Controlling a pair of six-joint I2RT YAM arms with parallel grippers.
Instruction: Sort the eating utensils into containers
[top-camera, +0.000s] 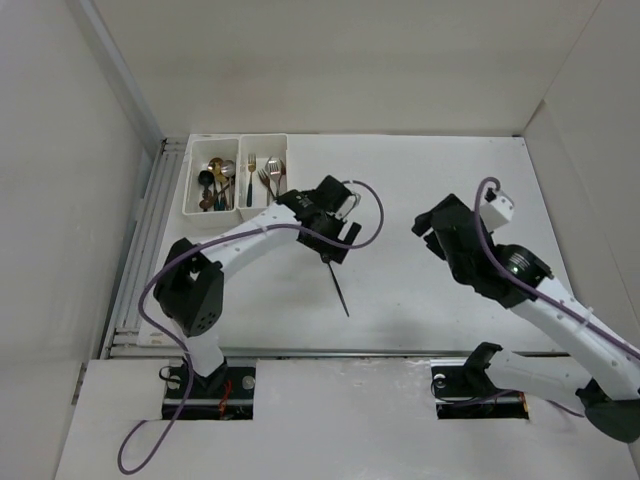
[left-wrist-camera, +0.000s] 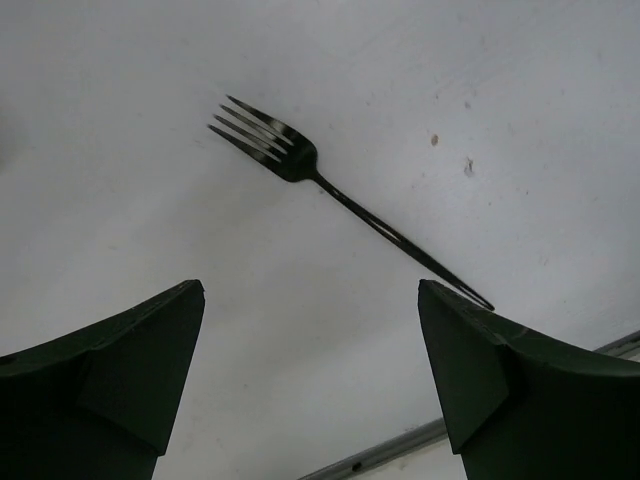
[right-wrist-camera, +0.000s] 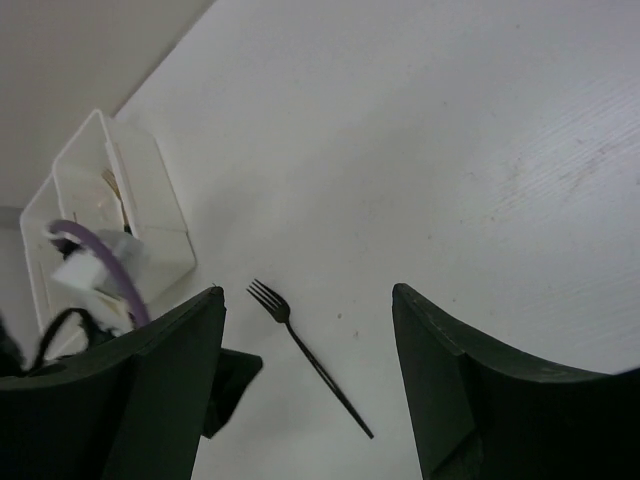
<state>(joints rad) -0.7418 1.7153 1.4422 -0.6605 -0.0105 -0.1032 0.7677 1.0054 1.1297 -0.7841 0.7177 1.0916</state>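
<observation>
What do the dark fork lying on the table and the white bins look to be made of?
The fork is probably metal with a black, semi-gloss coating: it is thin and rigid, with a faint sheen on the tines. The bins look like white plastic, with thin, smooth walls and rounded corners.

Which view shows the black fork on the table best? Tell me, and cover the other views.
Left wrist: the black fork lies large and sharp, tines and slim handle distinct. Right wrist shows it whole but smaller. Top external shows only a thin dark sliver.

Black fork (left-wrist-camera: 290, 160) beyond parted fingers (left-wrist-camera: 120, 380)
</observation>
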